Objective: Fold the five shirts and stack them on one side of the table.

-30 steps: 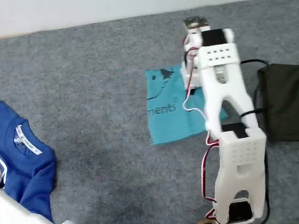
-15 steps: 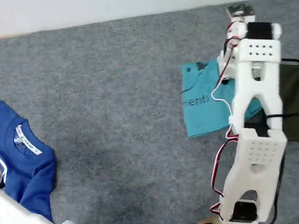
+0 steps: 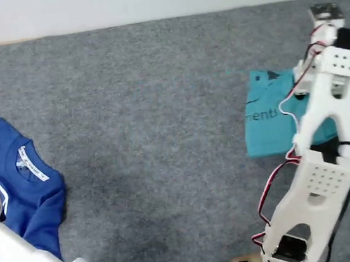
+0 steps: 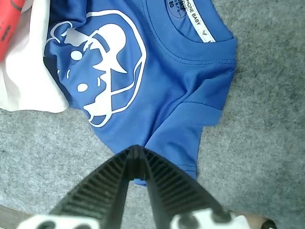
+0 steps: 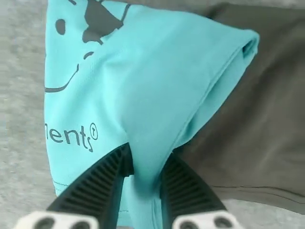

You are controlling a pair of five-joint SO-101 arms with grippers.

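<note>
With my right gripper (image 5: 147, 155) I am pinching a fold of the folded teal shirt (image 5: 133, 86), the fingers pressing in on the cloth from both sides. The teal shirt is lying toward the right side of the grey table (image 3: 128, 111), and its folded edge is overlapping the dark olive shirt (image 5: 248, 119) beside it. Seen from above, my right arm (image 3: 327, 119) is covering the place where the two meet. My left gripper (image 4: 137, 151) is hanging with its fingers pressed together on nothing, over the sleeve hem of the blue shirt (image 4: 176, 86); I cannot tell whether it is touching the cloth. That blue shirt is lying spread out at the table's left side, well apart from the teal one. A white garment (image 4: 28, 71) is lying against it, with something red (image 4: 9, 19) just beside.
</note>
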